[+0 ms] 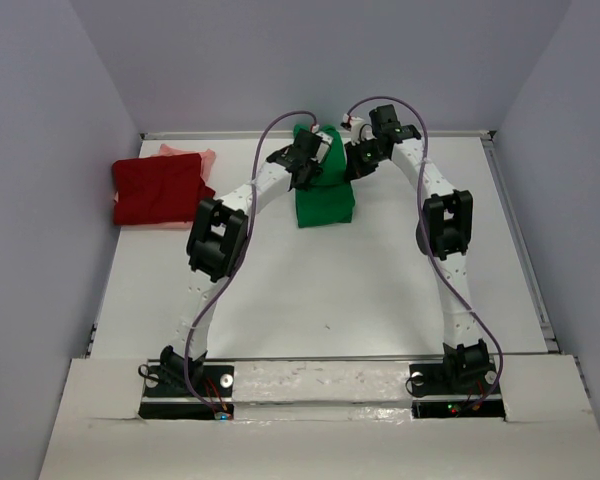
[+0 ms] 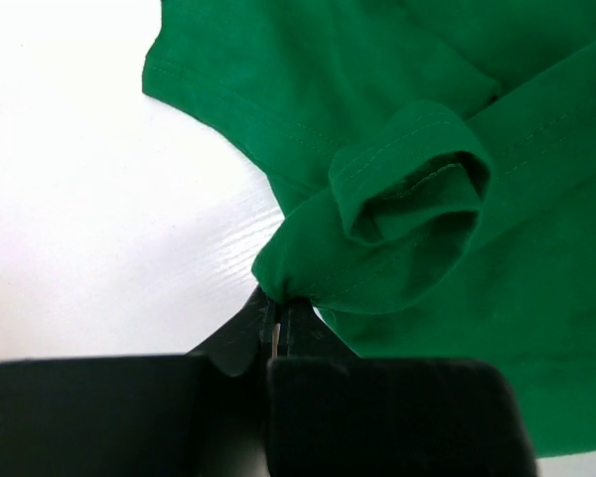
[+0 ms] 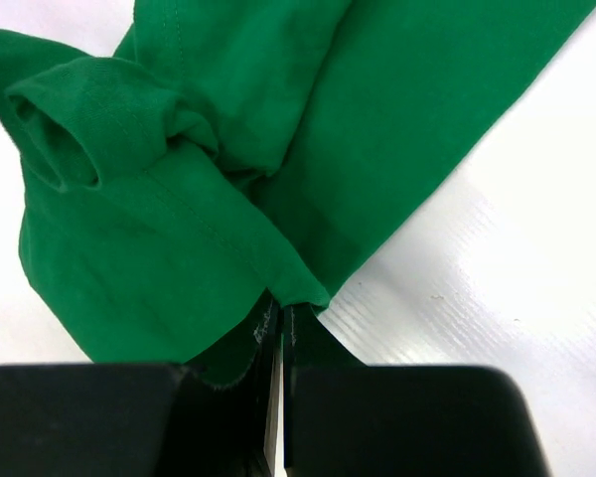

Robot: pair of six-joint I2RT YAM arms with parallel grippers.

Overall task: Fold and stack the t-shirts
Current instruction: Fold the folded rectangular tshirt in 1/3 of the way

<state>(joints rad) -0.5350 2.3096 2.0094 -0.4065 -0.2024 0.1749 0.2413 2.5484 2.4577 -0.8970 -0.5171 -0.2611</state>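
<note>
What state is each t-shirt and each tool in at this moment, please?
Bright green cloth t-shirt: partly folded, pinched at two spots along its edge.
Dark red cloth t-shirt: folded, lying over the pink one.
Pale salmon-pink cloth t-shirt: mostly covered, only an edge shows.
Left tool: shut on the green t-shirt.
Right tool: shut on the green t-shirt.

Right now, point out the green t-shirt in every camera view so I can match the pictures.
Top external: green t-shirt lies at the far middle of the white table.
Left wrist: green t-shirt fills the upper right, a fold pinched in the shut left gripper.
Right wrist: green t-shirt fills the upper left and centre, an edge pinched in the shut right gripper.
Shared landmark: the white table under it.
</note>
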